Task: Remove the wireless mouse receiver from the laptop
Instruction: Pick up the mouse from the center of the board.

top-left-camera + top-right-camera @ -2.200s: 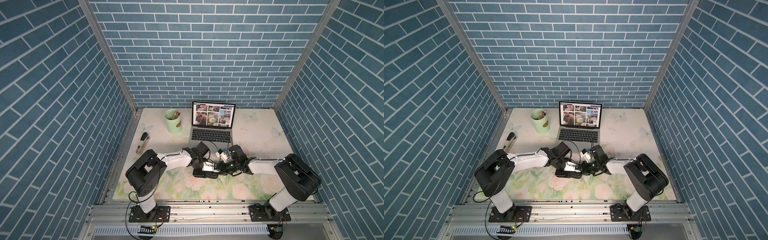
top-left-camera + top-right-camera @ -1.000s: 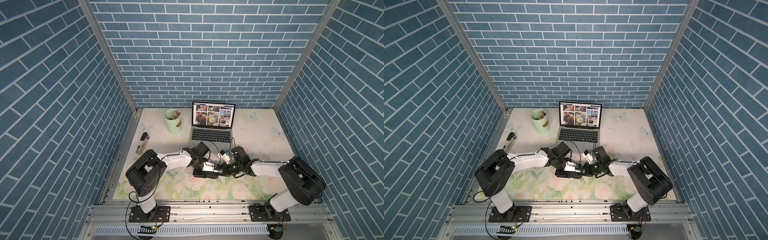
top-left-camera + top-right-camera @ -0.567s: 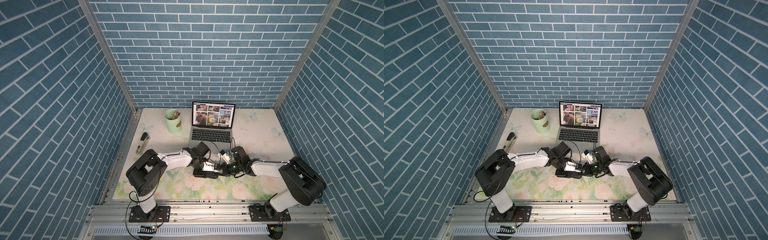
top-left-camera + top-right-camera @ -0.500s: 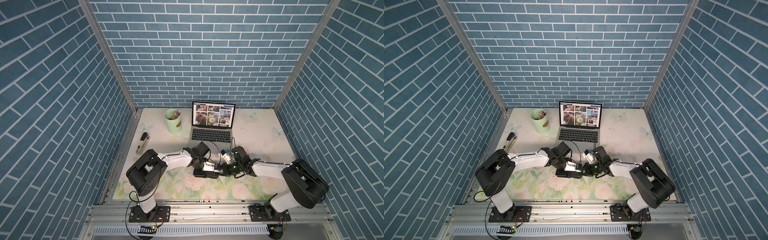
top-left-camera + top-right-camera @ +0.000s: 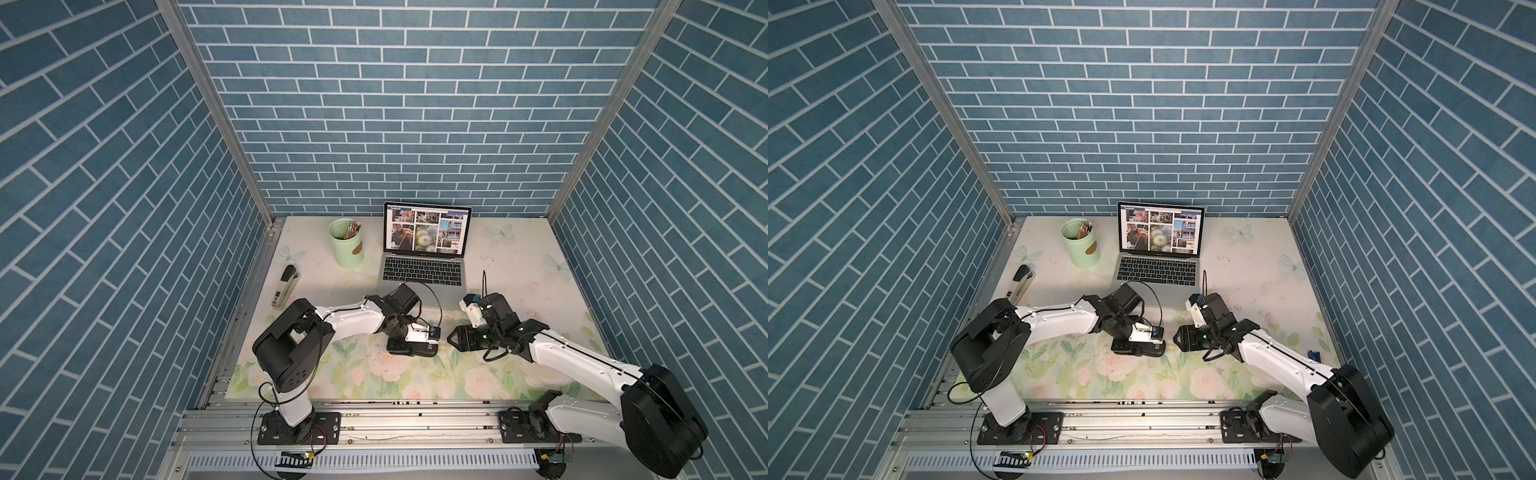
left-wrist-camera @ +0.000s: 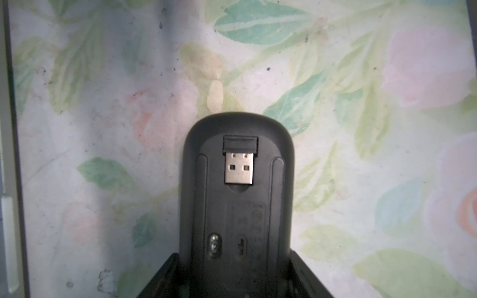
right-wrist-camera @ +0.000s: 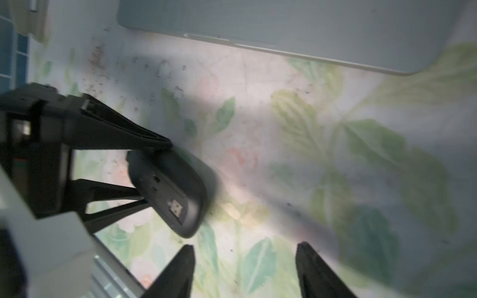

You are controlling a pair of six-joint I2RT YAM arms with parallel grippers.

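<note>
Wrist views show receiver (image 6: pixel 240 160) in mouse (image 6: pixel 236 219); top views hide it

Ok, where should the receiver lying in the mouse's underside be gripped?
Take the receiver by its black ribbed cap, pinched across its width, coming from the mouse's free rounded end: the cap lies nearest that end, and the left gripper holds the opposite end.

Left arm (image 5: pixel 353 320) and right arm (image 5: pixel 582 361): white links, bulky black joints, black base plates (image 5: pixel 328 428); right fingers (image 7: pixel 178 273) black, tapered.
</note>
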